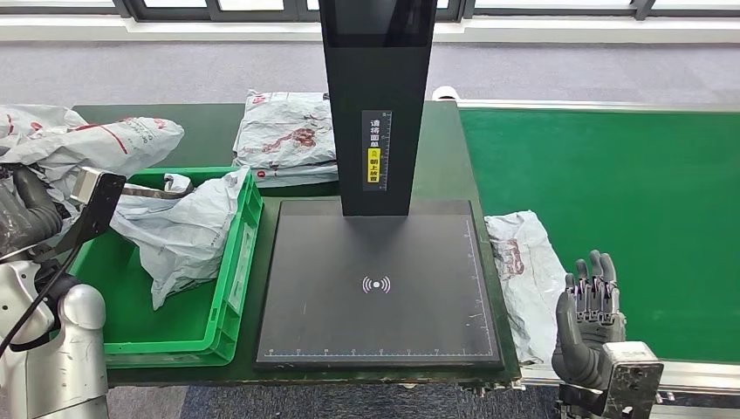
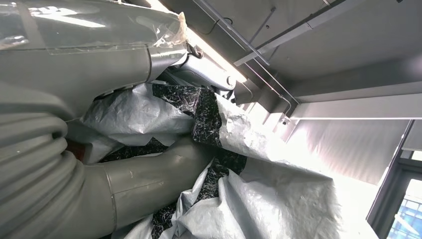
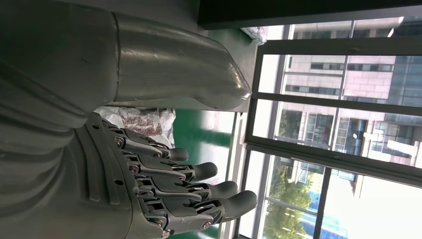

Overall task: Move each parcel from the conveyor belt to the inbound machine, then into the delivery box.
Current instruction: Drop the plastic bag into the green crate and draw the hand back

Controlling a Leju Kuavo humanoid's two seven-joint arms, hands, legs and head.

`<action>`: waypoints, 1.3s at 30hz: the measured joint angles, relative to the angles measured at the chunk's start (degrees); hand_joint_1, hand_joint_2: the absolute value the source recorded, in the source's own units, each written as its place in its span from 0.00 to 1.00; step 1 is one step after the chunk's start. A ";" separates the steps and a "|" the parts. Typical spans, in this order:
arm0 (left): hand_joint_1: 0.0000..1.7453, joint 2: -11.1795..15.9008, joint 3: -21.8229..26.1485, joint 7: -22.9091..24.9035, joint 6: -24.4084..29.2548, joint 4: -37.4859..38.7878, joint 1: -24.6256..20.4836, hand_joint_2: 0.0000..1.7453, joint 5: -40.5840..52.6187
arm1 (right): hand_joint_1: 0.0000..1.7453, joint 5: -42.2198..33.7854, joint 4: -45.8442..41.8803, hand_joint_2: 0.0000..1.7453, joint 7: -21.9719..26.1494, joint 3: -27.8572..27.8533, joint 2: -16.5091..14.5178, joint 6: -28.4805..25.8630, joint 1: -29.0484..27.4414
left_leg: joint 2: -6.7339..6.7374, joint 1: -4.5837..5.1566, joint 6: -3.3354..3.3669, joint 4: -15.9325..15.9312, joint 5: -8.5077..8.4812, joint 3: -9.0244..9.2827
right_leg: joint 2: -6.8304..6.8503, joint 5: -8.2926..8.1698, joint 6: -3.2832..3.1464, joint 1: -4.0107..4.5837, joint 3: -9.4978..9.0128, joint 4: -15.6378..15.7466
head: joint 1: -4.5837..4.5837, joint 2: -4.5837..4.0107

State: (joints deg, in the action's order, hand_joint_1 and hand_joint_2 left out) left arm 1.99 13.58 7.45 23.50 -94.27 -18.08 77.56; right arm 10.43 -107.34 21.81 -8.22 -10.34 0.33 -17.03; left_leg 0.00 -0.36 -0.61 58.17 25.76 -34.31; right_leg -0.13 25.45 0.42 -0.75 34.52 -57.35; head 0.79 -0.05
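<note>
Over the green plastic crate (image 1: 234,288), the left hand (image 1: 30,209) grips a crumpled grey poly-mailer parcel (image 1: 188,231) (right hand (image 1: 589,310) spread, empty), whose trailing slack may snag the rim.

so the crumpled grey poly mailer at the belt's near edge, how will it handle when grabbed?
Crumpled grey poly mailer: wrinkled and lying flat, so likely floppy and will sag from one grip point. The film looks glossy, so possibly slippery. It drapes over the green conveyor belt edge, so a push may bunch it rather than slide it.

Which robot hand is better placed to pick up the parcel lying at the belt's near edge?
Right. The right robot hand is empty, fingers apart, beside that parcel. The left robot hand grips another parcel over the green crate.
</note>
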 joint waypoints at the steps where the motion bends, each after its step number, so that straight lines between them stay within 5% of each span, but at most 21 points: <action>1: 1.00 0.00 0.00 0.00 0.00 0.00 0.00 1.00 0.01 | 0.00 0.00 0.00 1.00 0.00 0.00 0.00 0.00 0.00 | 0.00 0.00 0.00 0.00 0.00 0.00 | 0.00 0.00 0.00 0.00 0.00 0.00 | 0.00 0.00; 6: 1.00 0.01 -0.01 0.00 0.00 0.00 0.00 1.00 0.01 | 0.00 0.00 0.00 1.00 0.00 0.00 0.00 0.00 0.00 | 0.00 0.00 0.00 0.00 0.00 0.00 | 0.00 0.00 0.00 0.00 0.00 0.00 | -0.01 -0.01; 10: 0.00 0.03 0.07 0.87 -1.28 0.12 0.23 0.00 -0.77 | 0.00 0.11 0.01 1.00 -0.27 0.00 0.04 0.47 0.05 | -0.01 0.00 0.00 -0.01 0.02 -0.04 | 0.01 0.01 0.01 -0.01 -0.05 0.00 | -0.01 -0.01; 16: 0.00 0.65 2.32 0.61 -22.18 4.23 8.66 0.00 -9.12 | 0.00 1.17 2.08 1.00 -1.74 0.02 1.33 3.11 2.33 | 0.40 0.07 -0.09 -0.05 0.39 0.42 | -0.31 0.25 -0.12 0.01 -0.31 -0.01 | 0.08 -0.02; 39: 0.00 0.49 3.18 -0.16 -24.99 8.27 9.89 0.00 -9.38 | 0.00 1.96 4.42 1.00 -4.03 0.07 2.64 1.59 6.01 | 0.05 -0.03 -0.11 -0.01 0.27 0.27 | 0.00 0.25 -0.15 0.08 -0.24 -0.01 | 0.08 -0.02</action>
State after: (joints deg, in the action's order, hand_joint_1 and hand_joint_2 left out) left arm 2.48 16.76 7.29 -1.49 -86.00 -8.19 68.18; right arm 12.38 -102.92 17.77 -8.15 -7.70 1.92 -11.01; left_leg 0.05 -0.40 -0.72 58.15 26.03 -34.04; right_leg -0.13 25.70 0.27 -0.67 34.28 -57.36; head 0.87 -0.07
